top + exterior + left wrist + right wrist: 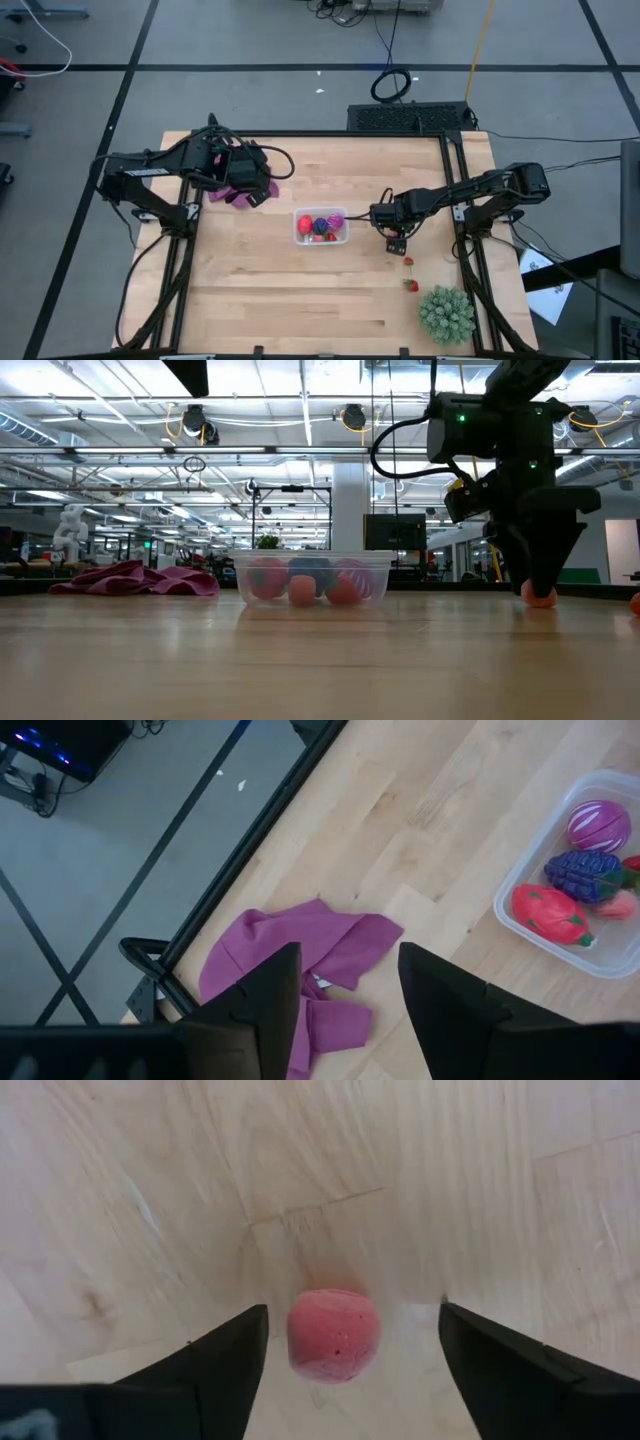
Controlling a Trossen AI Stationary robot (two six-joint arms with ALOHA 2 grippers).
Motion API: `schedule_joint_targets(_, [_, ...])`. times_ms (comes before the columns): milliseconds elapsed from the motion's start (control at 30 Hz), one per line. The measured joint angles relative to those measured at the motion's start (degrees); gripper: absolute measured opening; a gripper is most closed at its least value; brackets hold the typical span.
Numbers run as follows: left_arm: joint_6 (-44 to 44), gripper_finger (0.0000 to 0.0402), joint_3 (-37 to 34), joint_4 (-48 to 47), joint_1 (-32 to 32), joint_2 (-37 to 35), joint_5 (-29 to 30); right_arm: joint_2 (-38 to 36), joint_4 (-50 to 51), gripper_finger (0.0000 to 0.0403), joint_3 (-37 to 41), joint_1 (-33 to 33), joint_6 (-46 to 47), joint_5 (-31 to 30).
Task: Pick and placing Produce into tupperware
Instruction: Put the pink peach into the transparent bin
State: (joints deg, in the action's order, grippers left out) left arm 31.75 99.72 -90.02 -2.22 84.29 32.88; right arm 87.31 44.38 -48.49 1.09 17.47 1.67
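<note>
the right gripper [396,243] hung low over the table [250,290], just right of the tub [320,225], pointing down at the wood. its fingers [215,1360] stood apart, and between them, on the table, lay a small red-pink fruit [334,1334], touched by neither finger. in the low view the same gripper [538,585] reached almost to the tabletop, with that fruit [540,596] showing at its tip. the tub sat near the middle of the table and already held several fruits: a red one [305,224], a dark blue-purple one [321,224], a magenta one [336,216] and small red pieces along its near side. the left wrist view showed them closer: the striped magenta one [598,824], the blue-purple one [584,872] and the strawberry-like red one [550,914] lay side by side inside the clear tub [525,925]. two more small red fruits lay loose on the table well to the right of the tub, one [408,263] just beyond the right gripper and one [411,285] nearer the green spiky plant [446,314] at the table's near right corner. the left gripper [252,190] waited at the far left of the table above the purple cloth [232,196], its fingers [262,1010] parted and holding nothing, the cloth [320,955] crumpled beneath them.
</note>
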Motion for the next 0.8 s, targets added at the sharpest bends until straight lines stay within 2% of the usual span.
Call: schedule_joint_targets(800, [0.0, 0.0171, 0.0, 0.0, 0.0, 0.0, 0.0, 0.0, 0.0, 0.0145, 0.0, 0.0, -0.1, 0.0])
